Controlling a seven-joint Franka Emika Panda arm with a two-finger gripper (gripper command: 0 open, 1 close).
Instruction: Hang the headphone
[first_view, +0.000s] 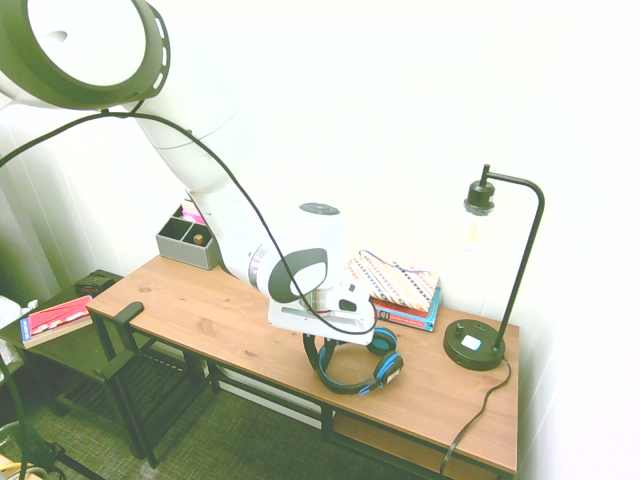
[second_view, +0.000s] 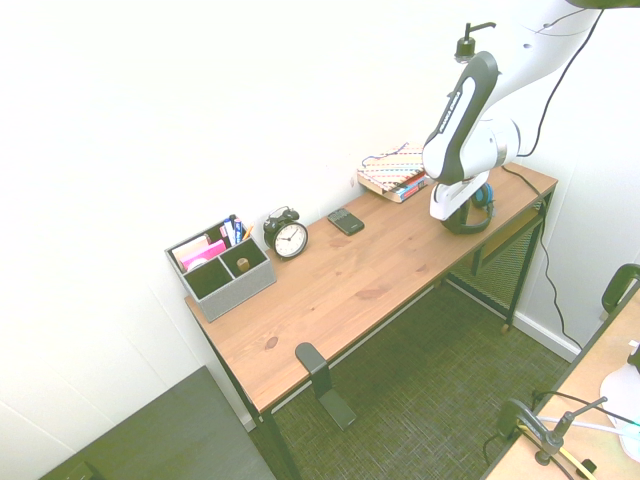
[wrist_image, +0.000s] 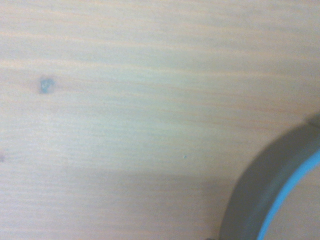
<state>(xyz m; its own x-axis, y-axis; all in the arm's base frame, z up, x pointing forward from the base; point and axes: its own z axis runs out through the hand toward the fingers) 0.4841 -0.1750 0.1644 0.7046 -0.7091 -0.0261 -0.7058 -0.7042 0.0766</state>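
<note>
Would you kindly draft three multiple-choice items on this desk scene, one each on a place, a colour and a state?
1. Where does the headphone lie?
A. On the desk, in front of the stack of books
B. Inside the grey organizer
C. On the floor

2. What colour is the trim on the headphone's black headband?
A. Red
B. Bright blue
C. Yellow

3. What is the state of the headphone?
A. Already hanging on the black hook at the desk's edge
B. Draped over the desk lamp
C. Lying flat on the desk, not yet hung

Answers: 1 A, the first exterior view shows it on the wood before the books. 2 B, a blue stripe runs along the band in the wrist view. 3 C, both exterior views show it resting on the desktop under the arm, the hook bare.
</note>
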